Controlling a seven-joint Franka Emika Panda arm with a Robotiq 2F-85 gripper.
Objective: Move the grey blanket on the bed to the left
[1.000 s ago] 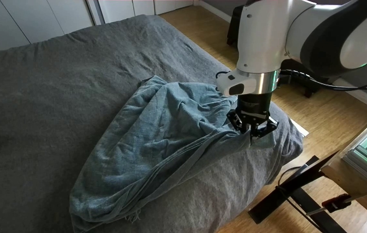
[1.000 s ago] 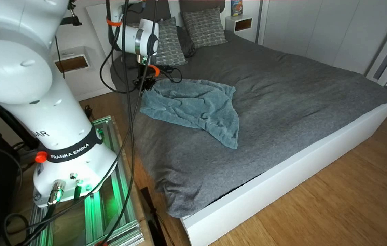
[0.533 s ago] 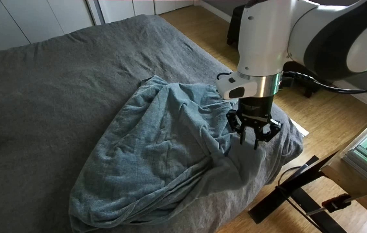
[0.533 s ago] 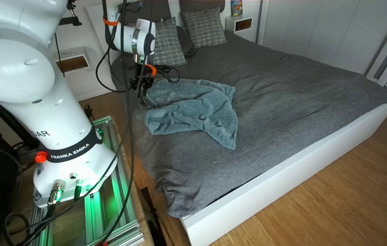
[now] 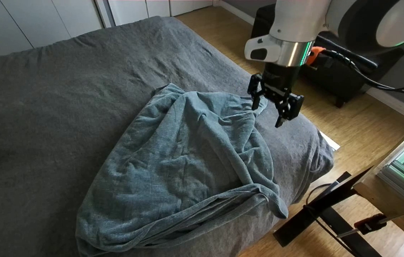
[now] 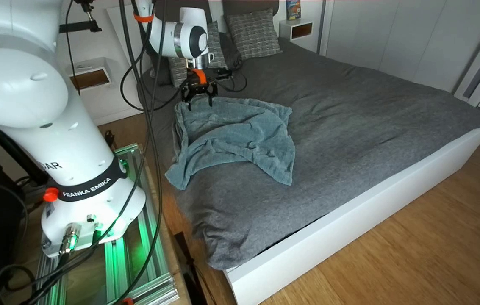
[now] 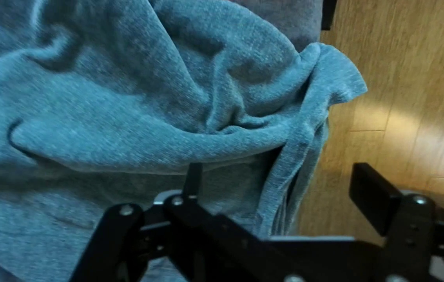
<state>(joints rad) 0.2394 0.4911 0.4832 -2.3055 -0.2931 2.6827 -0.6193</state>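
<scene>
The rumpled blue-grey blanket (image 5: 180, 171) lies across the dark charcoal bed (image 5: 80, 89), its folds loose. One corner reaches the mattress edge by the robot's base; in the wrist view the blanket (image 7: 108, 129) juts out past the bed over the floor. Above the blanket's far edge in an exterior view hangs my gripper (image 5: 267, 113), fingers spread wide and holding nothing. From the opposite side, the gripper (image 6: 200, 105) shows over the blanket (image 6: 244, 131) near the pillows. Floor and blanket both show between the parted fingers of the gripper (image 7: 278, 174) in the wrist view.
A black bench (image 5: 351, 76) stands on the wooden floor behind the arm. The robot's wooden stand (image 5: 390, 196) is close to the bed's edge. Patterned pillows (image 6: 252, 34) lie at the bed's head. Loose black cables (image 6: 153, 140) hang along the arm.
My gripper has let go of the blanket and opened. It has risen and shifted away from the drop point. The released part of the blanket has fallen onto the bed's edge.
</scene>
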